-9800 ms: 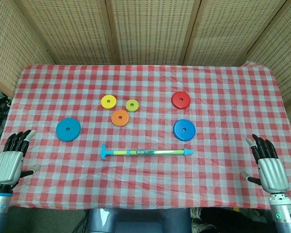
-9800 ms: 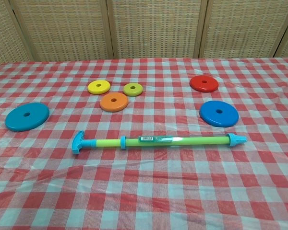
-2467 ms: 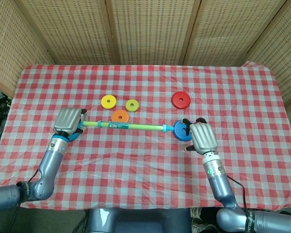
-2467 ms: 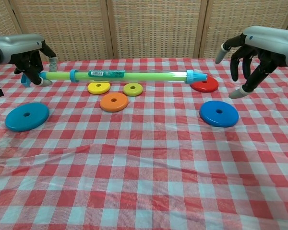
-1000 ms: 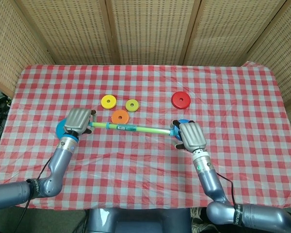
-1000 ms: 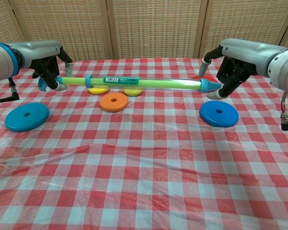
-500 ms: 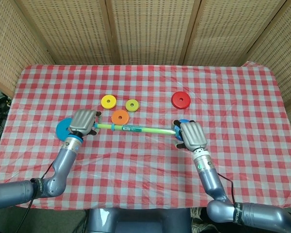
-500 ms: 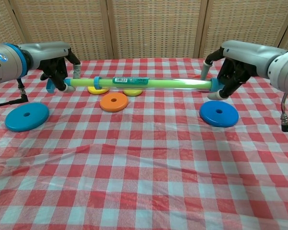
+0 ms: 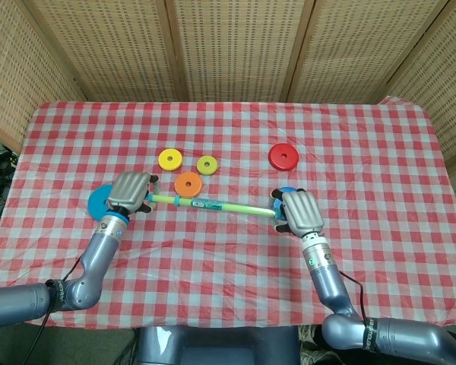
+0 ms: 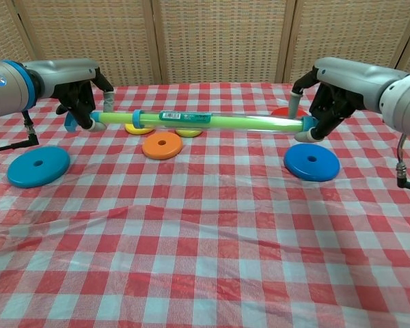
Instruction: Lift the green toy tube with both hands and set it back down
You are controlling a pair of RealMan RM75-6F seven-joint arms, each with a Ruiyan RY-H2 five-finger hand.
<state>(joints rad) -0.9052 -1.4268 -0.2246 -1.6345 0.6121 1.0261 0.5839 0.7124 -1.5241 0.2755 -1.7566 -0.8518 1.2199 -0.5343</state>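
The green toy tube point(image 10: 212, 120) point(image 9: 213, 204) with blue ends hangs level above the checked table. My left hand point(image 10: 82, 92) point(image 9: 130, 191) grips its left end by the blue handle. At the other end, my right hand point(image 10: 328, 92) point(image 9: 299, 212) holds the blue tip, fingers curled round it. In the chest view the tube crosses in front of the yellow disc point(image 10: 138, 128) and the olive disc point(image 10: 187, 131).
An orange disc point(image 10: 162, 145) lies left of the tube's middle. A large blue disc point(image 10: 38, 165) sits at the left, another blue disc point(image 10: 311, 162) below my right hand, and a red disc point(image 9: 283, 157) behind it. Wicker screens stand behind the table.
Over the last second both hands have held the tube in the air, shifting it slightly rightward; the right hand closed round the tip.
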